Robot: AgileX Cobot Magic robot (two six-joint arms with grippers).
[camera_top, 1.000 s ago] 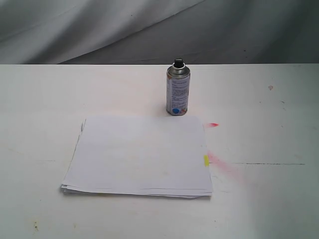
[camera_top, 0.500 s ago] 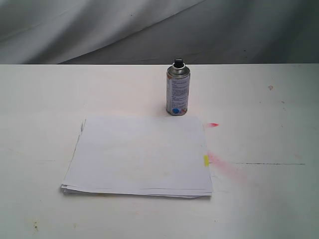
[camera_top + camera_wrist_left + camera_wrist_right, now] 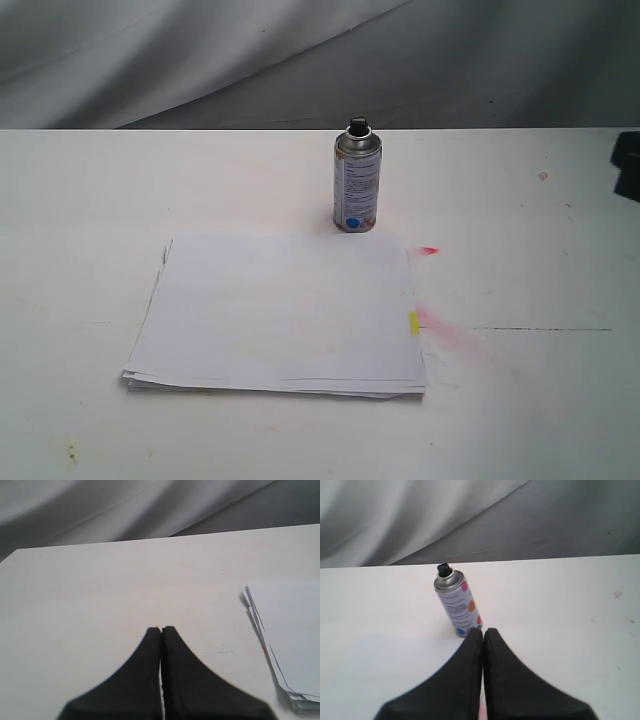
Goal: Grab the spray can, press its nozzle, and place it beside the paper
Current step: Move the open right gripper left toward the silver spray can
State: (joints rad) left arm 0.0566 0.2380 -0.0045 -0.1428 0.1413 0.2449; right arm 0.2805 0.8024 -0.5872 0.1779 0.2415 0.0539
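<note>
The silver spray can (image 3: pixel 357 185) stands upright on the white table just behind the paper's far right corner, with its black nozzle (image 3: pixel 358 126) on top. The paper (image 3: pixel 280 312) lies flat mid-table, a yellow tab on its right edge. My right gripper (image 3: pixel 483 630) is shut and empty, with the spray can (image 3: pixel 456 602) and its nozzle (image 3: pixel 443 570) just beyond its tips. A dark part of the right arm (image 3: pixel 628 165) shows at the right edge. My left gripper (image 3: pixel 161 628) is shut and empty over bare table, the paper (image 3: pixel 290 635) off to its side.
Red and pink paint smears (image 3: pixel 440 325) mark the white table (image 3: pixel 520 400) right of the paper. A grey cloth backdrop (image 3: pixel 300 60) hangs behind the table's far edge.
A dark part of the right arm has come into the exterior view at its right edge. The can and paper have not moved.
</note>
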